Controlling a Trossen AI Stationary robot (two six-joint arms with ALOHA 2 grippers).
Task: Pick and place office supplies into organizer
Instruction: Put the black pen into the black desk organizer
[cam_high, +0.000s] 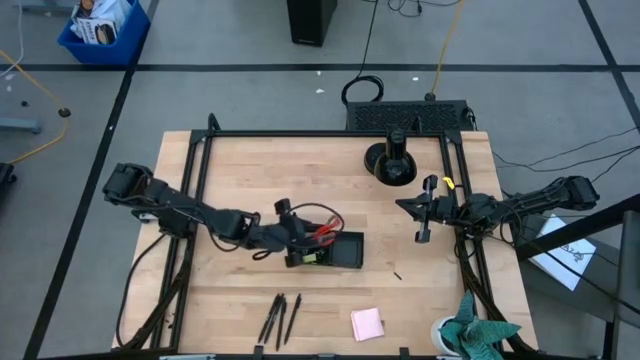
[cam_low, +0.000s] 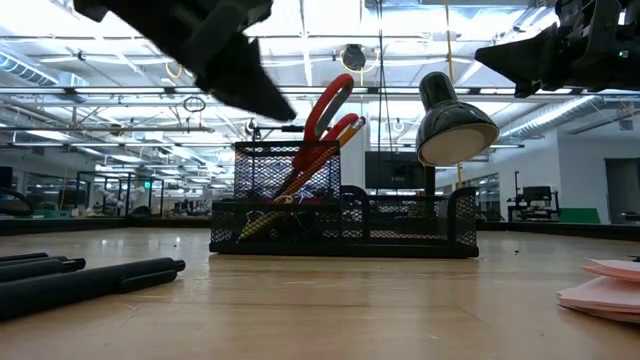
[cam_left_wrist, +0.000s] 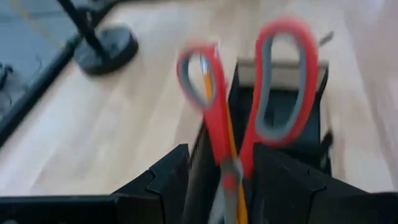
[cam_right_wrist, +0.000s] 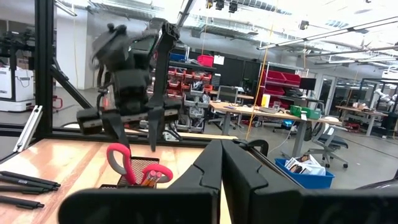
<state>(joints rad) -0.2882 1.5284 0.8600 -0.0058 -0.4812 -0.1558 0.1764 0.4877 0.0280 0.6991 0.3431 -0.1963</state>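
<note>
Two arms at one wooden table (cam_high: 240, 290).

Organizer (cam_high: 345, 252): black mesh tray, near table centre, flat on the wood. Its taller compartment holds the scissors (cam_high: 325, 230), red handles up and tilted, with orange pencils (cam_low: 300, 175) leaning beside them.

Left gripper (cam_high: 292, 222): hangs just above the taller compartment, over the scissor handles. Fingers (cam_right_wrist: 155, 115) spread apart, one to each side of the handles, gripping nothing; whether they touch the handles, cannot tell.

Right gripper (cam_high: 424, 222): held high over the table's right side, well apart from the organizer. Fingers pressed together, nothing between them.

Pens (cam_high: 278, 318): four dark sticks lying loose together near the front edge, ahead of the organizer.

Sticky pad (cam_high: 367, 324): pink, flat on the wood near the front edge, right of the pens.

Yellow piece (cam_high: 449, 183): at the right side, near the right arm.

Stand (cam_high: 391, 160): round black base with post, at the far side.

Cloth (cam_high: 478, 330): teal, at the front right corner.
</note>
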